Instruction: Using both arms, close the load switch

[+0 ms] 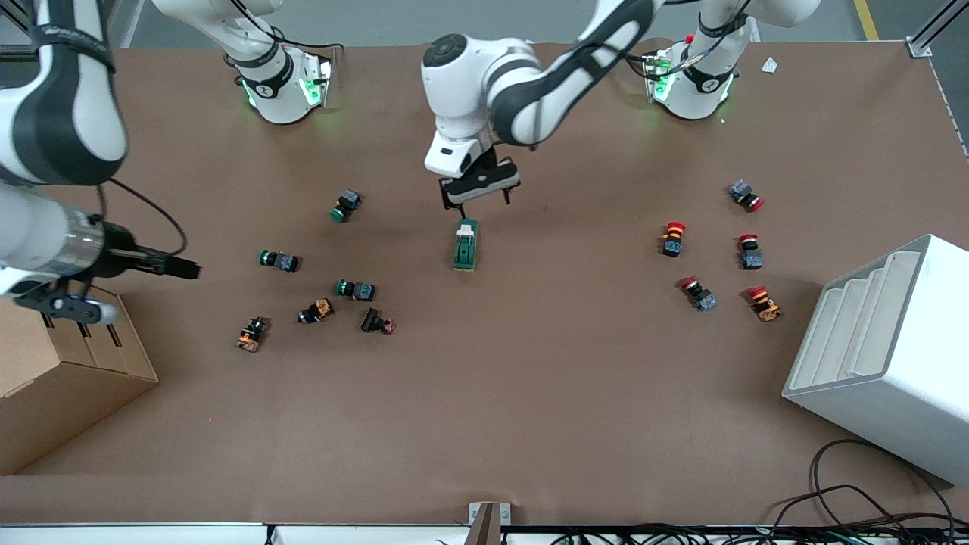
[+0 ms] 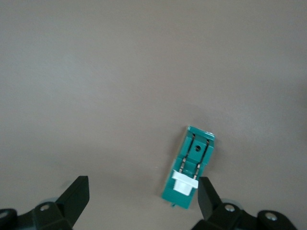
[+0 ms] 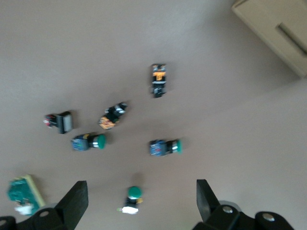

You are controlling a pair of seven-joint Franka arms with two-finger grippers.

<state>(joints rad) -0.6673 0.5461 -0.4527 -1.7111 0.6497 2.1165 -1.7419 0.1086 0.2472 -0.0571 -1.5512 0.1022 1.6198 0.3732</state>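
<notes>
The load switch is a dark green block with a white lever at the end away from the front camera. It lies flat near the table's middle. My left gripper hangs open well above the table beside the switch's lever end, holding nothing. In the left wrist view the switch lies close to one finger, off centre of the open gripper. My right gripper is open and empty, high over the pushbuttons at the right arm's end. The right wrist view shows the gripper open and the switch at the edge.
Green and orange pushbuttons lie scattered toward the right arm's end, and several red ones toward the left arm's end. A cardboard box stands at the right arm's end, a white stepped rack at the left arm's end.
</notes>
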